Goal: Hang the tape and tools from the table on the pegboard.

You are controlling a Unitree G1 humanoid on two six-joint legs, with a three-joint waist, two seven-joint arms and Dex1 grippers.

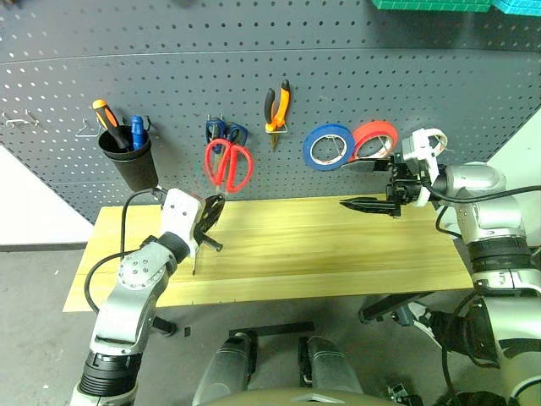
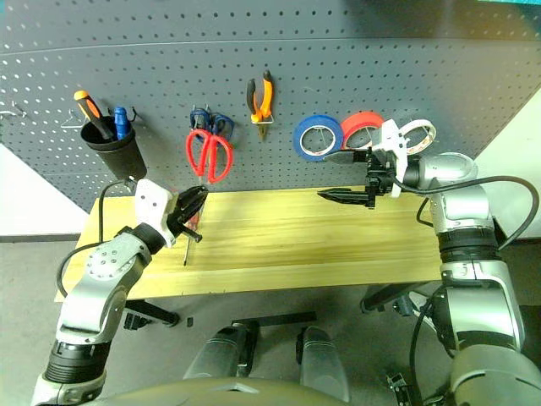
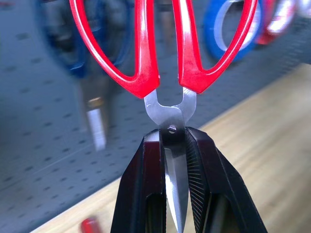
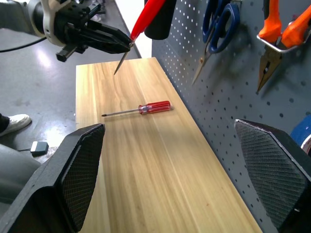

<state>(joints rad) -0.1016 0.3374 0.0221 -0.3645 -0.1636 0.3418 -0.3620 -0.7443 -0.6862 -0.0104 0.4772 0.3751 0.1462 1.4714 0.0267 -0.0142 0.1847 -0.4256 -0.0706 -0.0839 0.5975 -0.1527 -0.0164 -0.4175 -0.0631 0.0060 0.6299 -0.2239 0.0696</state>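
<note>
One broad pegboard [image 1: 254, 76] fills the back of the scene, already carrying the orange-and-black pliers [image 1: 277, 107], blue scissors [image 1: 221, 132], a blue roll [image 1: 328, 146], a red-orange roll [image 1: 374, 139] and a black cup [image 1: 129, 159] with two screwdrivers. The whitish tape [image 2: 418, 133] sits at the far right of the board, beside the red-orange roll and just behind the right pincer; whether it rests on a hook I cannot tell. Below runs the pale wooden worktop [image 1: 338, 254].

The left pincer [image 3: 171, 145] is clenched on the blades of the red scissors [image 1: 228, 165], right at the pivot. Their long axis runs up from the pincer, handle loops toward the board, tips down toward the worktop. The loops lie over the blue scissors, so the coming move seems to turn on getting a loop onto a hook near there.

The right pincer [image 4: 170, 174] is released, jaws wide, pointing along the worktop toward the left arm.

The slim red screwdriver [image 4: 141, 108] lies flat on the worktop, crosswise on it, close under the left pincer and well apart from the right one; the left arm is nearer
</note>
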